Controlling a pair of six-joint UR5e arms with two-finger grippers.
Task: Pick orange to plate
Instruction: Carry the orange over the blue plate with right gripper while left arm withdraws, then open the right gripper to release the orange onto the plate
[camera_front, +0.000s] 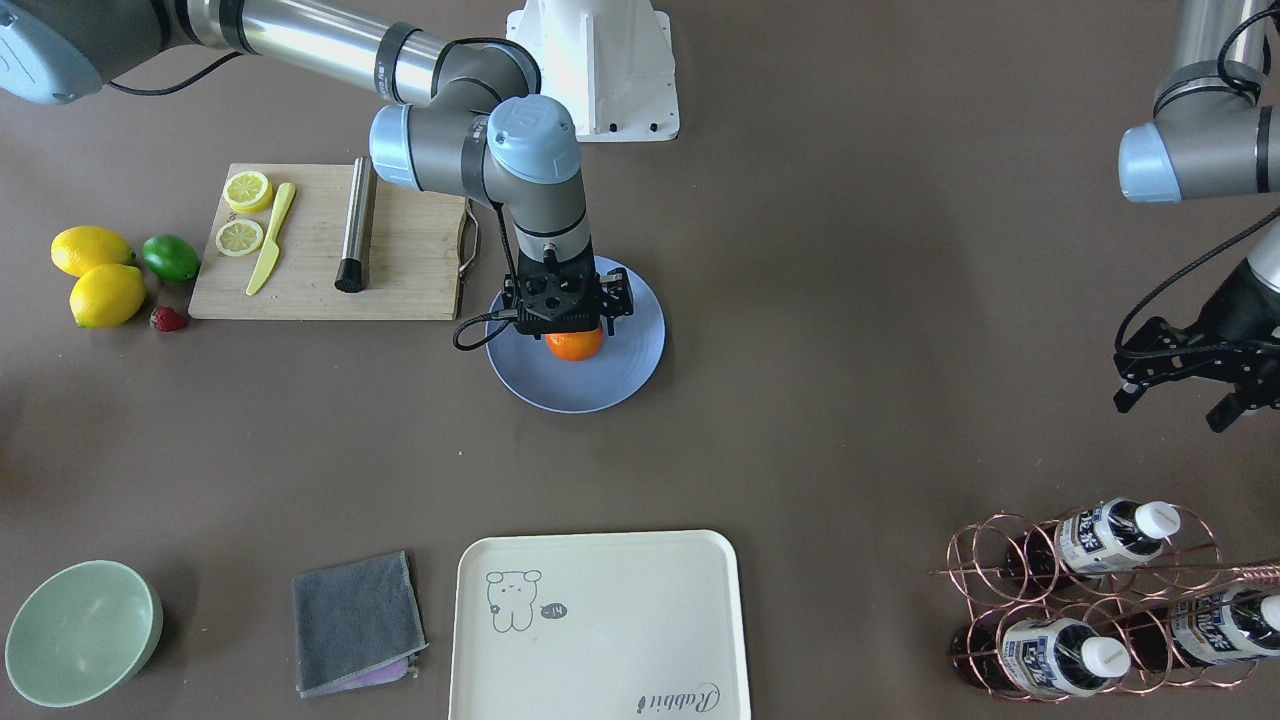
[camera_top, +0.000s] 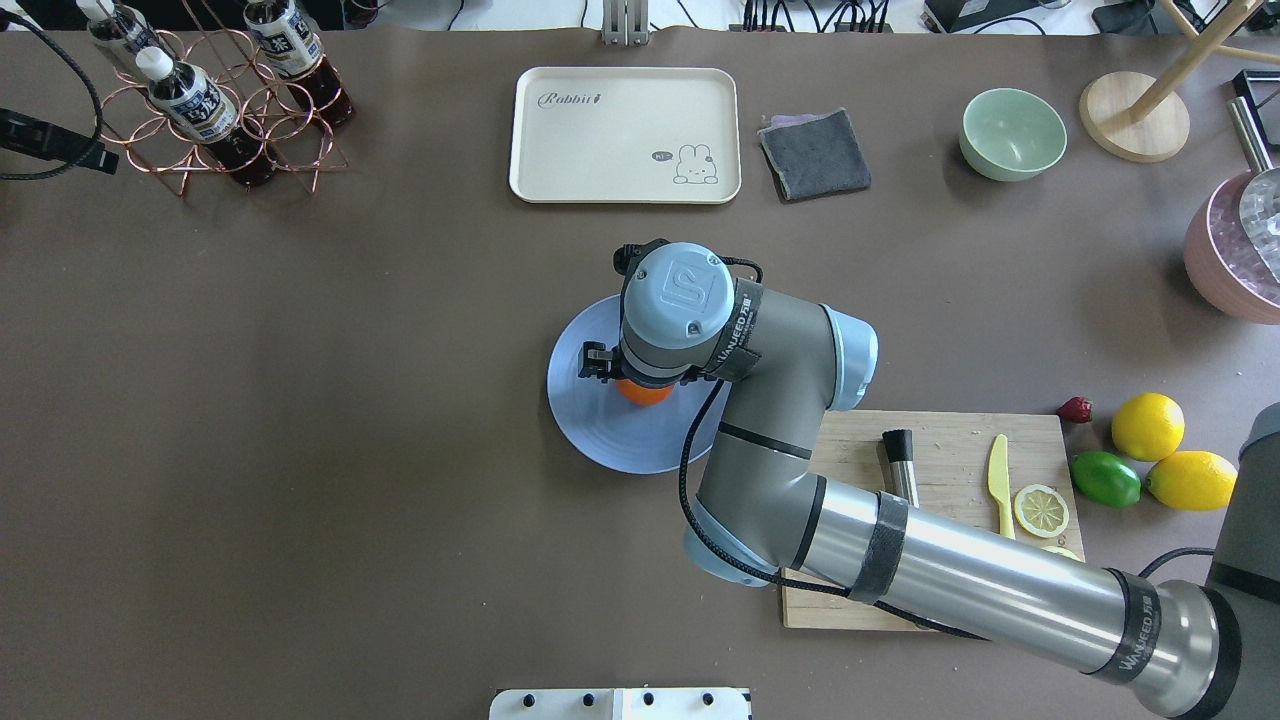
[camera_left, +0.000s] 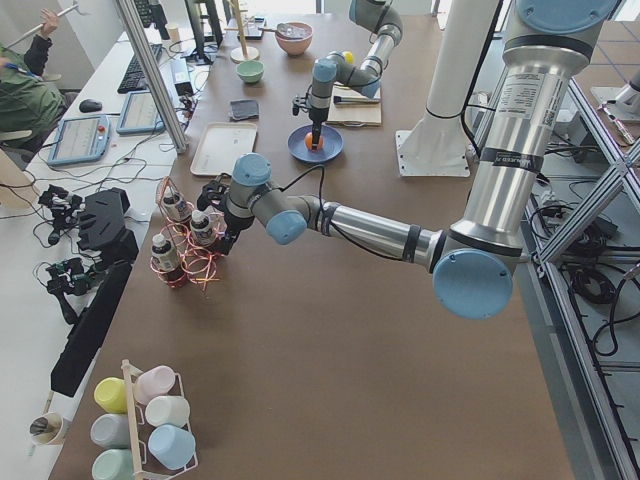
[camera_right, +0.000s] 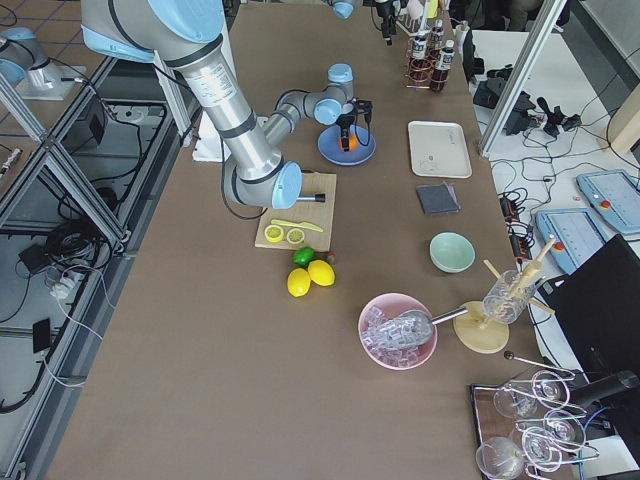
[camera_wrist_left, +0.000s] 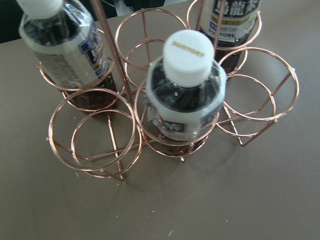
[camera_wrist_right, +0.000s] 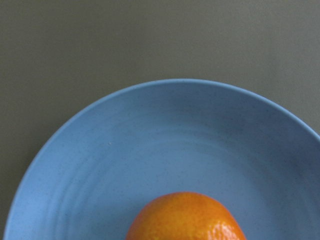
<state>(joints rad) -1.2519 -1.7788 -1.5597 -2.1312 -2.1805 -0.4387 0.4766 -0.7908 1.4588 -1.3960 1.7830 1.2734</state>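
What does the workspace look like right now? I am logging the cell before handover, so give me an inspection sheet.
Surface: brown table, no spill seen.
Job's things: orange inside the rim of the blue plate, under the right gripper.
Clutter: cutting board with lemon slices and knife; lemons, lime; tray; cloth; bowl; bottle rack.
Grippers: right gripper directly over the orange, fingers hidden; left gripper open, near the bottle rack.
Cables: black cable loops from the right wrist beside the plate.
Surroundings: person at a desk beside the table.
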